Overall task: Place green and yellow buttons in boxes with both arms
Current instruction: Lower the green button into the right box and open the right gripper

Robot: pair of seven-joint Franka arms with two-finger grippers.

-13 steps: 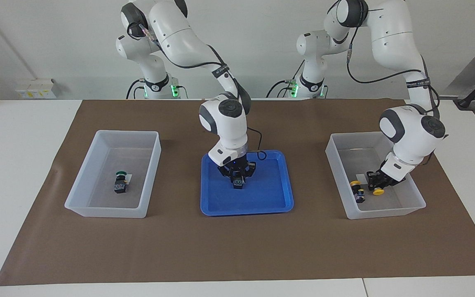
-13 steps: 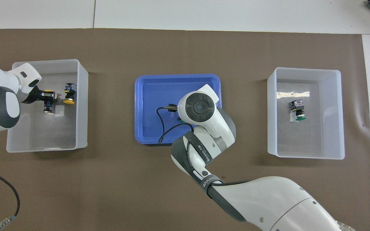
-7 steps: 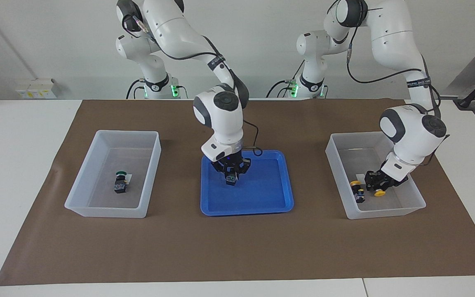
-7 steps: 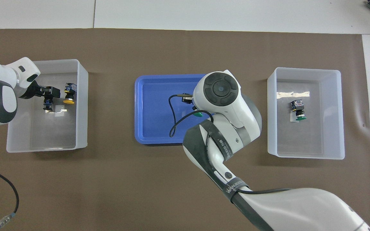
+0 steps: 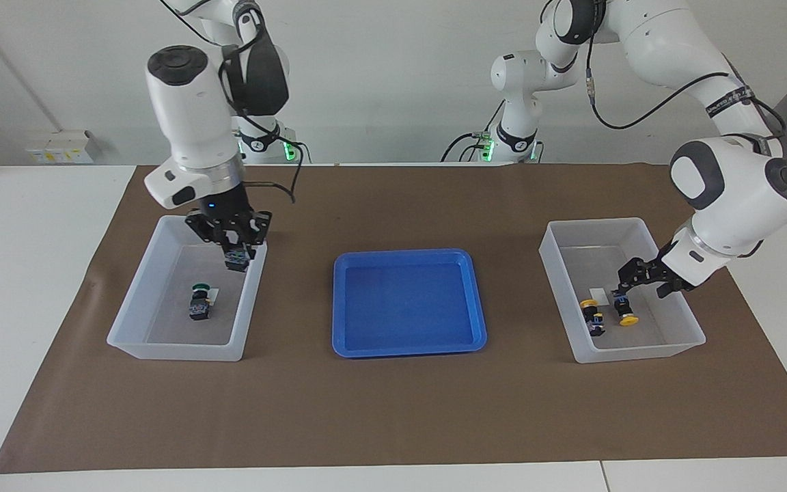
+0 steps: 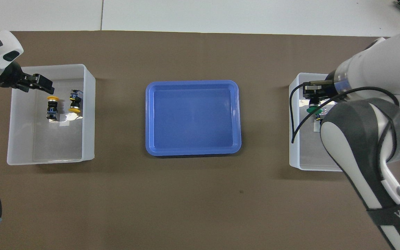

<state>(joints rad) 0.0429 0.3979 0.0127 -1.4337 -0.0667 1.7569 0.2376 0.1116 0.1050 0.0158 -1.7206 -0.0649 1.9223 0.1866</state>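
right claw [image 5: 235,254]: shut on a green button [image 5: 236,260], up over the box [image 5: 135,311] that has one green button [image 5: 199,303] inside | left claw [image 5: 639,277]: wide, holding nothing, over the box [image 5: 557,280] with two yellow buttons [image 5: 624,309] | risk: the button could hit the box wall and bounce out if dropped here

White arms [image 5: 639,41] w/ grey-black joint caps, black cables

Blue tray [image 5: 409,301] on brown mat [image 5: 393,403]; yellow-capped buttons [image 5: 626,309] in whitish bin [image 5: 557,273].
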